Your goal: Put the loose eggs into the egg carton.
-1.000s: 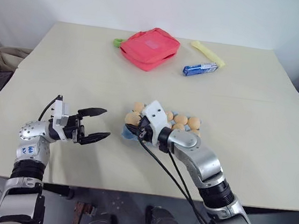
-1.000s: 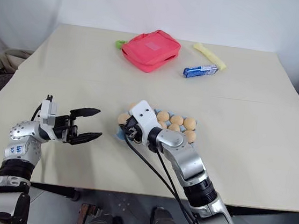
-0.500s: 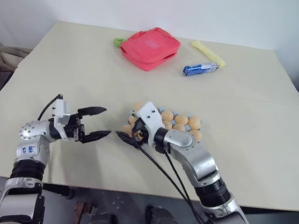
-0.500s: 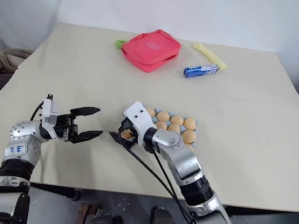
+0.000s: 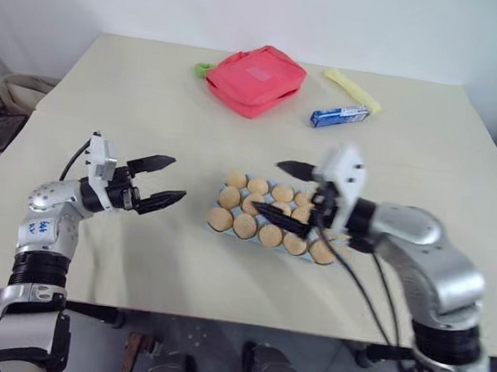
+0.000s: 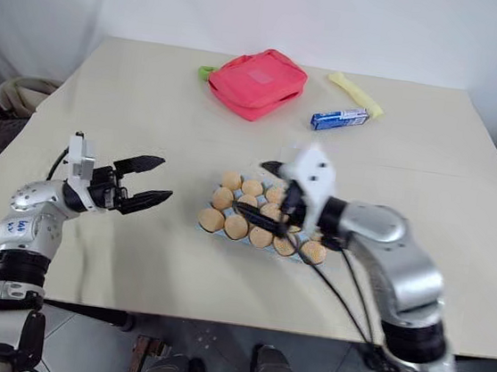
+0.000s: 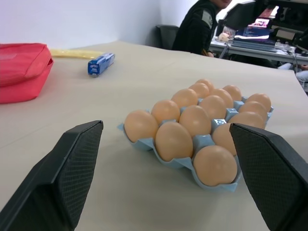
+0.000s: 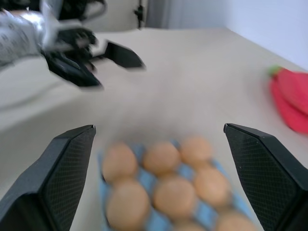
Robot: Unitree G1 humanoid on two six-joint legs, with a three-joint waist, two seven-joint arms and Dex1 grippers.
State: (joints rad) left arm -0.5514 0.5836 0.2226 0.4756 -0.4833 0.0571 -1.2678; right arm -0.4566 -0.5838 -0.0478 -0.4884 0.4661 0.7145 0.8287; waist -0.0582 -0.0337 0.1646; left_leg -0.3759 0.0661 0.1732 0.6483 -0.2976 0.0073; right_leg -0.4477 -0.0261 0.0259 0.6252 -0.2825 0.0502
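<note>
Right end effector (image 5: 289, 193) agape, blurred, hiding egg carton (image 5: 217, 228) rear cups

A red pouch (image 5: 253, 79) lies at the far side of the beige table (image 5: 130, 119), a green tab (image 5: 202, 69) at its edge; nearby rest a blue wrapped packet (image 5: 338, 116) and a yellow packet (image 5: 353, 89), just apart.

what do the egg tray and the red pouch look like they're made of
The egg carton: probably moulded plastic, smooth light blue, with thin, crisp cup edges and a slight sheen. The red pouch: looks like woven fabric, matte, sagging softly with a stitched seam along its edge; the exact cloth can't be told.
</note>
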